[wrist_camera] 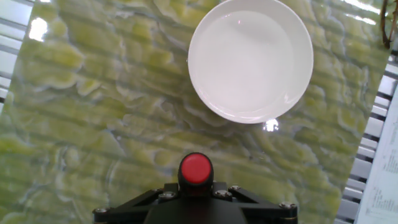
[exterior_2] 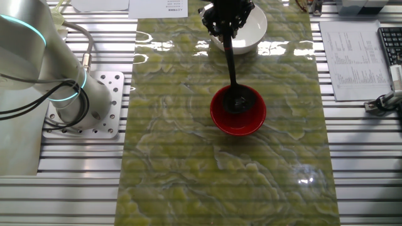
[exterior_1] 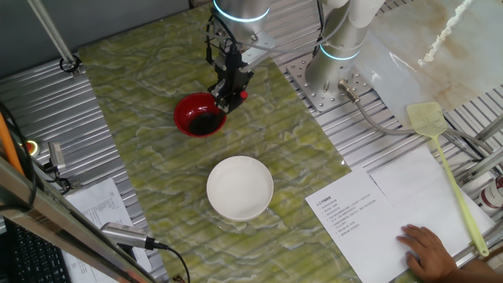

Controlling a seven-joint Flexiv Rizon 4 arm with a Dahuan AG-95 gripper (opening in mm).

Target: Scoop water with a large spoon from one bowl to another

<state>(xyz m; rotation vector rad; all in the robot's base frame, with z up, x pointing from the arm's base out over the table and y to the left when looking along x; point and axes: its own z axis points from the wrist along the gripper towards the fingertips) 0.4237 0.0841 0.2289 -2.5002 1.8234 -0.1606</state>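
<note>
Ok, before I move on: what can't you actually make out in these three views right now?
- Water in the ladle cup: too dark and small in both fixed views as it sits in the red bowl.
- Gripper fingers: hidden by its black body, so the grip on the handle is unclear.
- Red bowl and ladle cup: outside the hand view, which shows the handle's red tip.
- Water level in the white bowl: not readable against the white.

Two bowls stand on the mat: one white bowl (exterior_1: 240,187) and one red bowl (exterior_1: 199,115). There is one black ladle (exterior_2: 233,74) (its cup sits in the red one), one yellow-green fly swatter (exterior_1: 444,161) and one gripper (exterior_1: 229,93). Printed sheets number two in one fixed view: one sheet (exterior_1: 369,211) near a person's single hand (exterior_1: 428,250), another sheet (exterior_1: 100,206) at the opposite edge.
</note>
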